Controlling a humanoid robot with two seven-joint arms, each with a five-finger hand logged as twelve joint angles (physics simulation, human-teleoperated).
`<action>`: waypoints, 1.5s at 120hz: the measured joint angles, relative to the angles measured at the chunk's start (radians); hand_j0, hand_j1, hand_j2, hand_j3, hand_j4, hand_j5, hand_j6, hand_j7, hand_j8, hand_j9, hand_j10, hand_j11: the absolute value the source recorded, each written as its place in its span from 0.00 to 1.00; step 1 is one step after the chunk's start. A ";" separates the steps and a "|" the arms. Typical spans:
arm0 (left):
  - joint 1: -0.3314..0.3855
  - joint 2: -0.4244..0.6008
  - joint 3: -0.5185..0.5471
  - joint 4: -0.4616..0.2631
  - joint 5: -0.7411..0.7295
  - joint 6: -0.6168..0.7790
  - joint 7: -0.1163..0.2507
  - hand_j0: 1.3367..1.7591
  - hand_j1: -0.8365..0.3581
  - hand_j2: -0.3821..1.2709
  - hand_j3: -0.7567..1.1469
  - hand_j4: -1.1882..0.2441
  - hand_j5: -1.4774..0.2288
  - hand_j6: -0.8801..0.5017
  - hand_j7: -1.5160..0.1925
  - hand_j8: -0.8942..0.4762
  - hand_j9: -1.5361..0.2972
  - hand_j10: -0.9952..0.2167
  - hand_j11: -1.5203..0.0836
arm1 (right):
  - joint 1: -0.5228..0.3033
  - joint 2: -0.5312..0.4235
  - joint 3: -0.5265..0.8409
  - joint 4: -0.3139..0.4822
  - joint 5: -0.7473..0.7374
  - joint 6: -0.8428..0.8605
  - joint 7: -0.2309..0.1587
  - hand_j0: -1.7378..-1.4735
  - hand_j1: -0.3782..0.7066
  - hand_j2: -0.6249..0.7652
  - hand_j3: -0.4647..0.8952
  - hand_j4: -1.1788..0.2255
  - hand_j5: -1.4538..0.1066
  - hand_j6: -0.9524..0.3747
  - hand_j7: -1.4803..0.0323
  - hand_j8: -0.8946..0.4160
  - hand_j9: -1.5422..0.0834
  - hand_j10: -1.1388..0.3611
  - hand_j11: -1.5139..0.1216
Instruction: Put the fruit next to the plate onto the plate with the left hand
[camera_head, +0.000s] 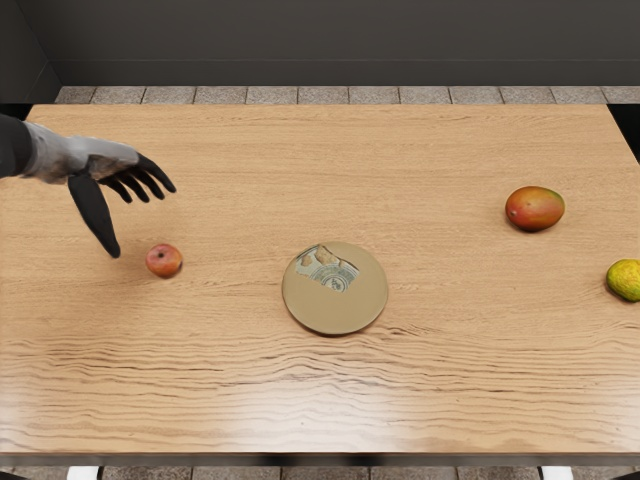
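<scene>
The left hand (112, 178) hovers over the worktop (320, 390), fingers spread wide, holding and touching nothing. The apple (164, 260) lies just right of its thumb, left of the plate (335, 308), apart from both. The plate's printed patch is too blurred to read.

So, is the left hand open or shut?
Open: the left hand has its fingers spread, holding nothing, apart from the apple.

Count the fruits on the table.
3: a red apple left of the plate, a mango at the right, a yellow-green fruit at the right edge, partly cropped.
</scene>
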 joint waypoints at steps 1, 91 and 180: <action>0.000 0.003 -0.004 0.002 -0.006 -0.003 0.000 0.76 0.73 0.26 0.40 0.64 0.67 0.44 0.69 0.45 0.65 0.60 0.74 | 0.000 0.000 0.000 0.000 0.000 0.000 0.000 0.30 0.06 0.44 0.34 0.82 0.90 0.69 0.95 0.66 0.92 0.74 0.90; 0.199 -0.228 0.051 -0.194 0.726 0.211 0.000 0.76 0.73 0.26 0.40 0.64 0.67 0.44 0.69 0.46 0.65 0.60 0.73 | -0.002 0.000 0.000 -0.001 0.000 -0.001 0.002 0.30 0.06 0.44 0.34 0.82 0.90 0.69 0.95 0.66 0.92 0.74 0.90; 0.309 -0.227 0.121 -0.141 0.865 0.361 0.000 0.76 0.57 0.28 0.40 0.53 0.54 0.33 0.57 0.34 0.54 0.47 0.61 | -0.004 0.000 -0.001 0.000 0.000 -0.002 0.001 0.30 0.06 0.44 0.34 0.82 0.90 0.69 0.95 0.66 0.92 0.74 0.90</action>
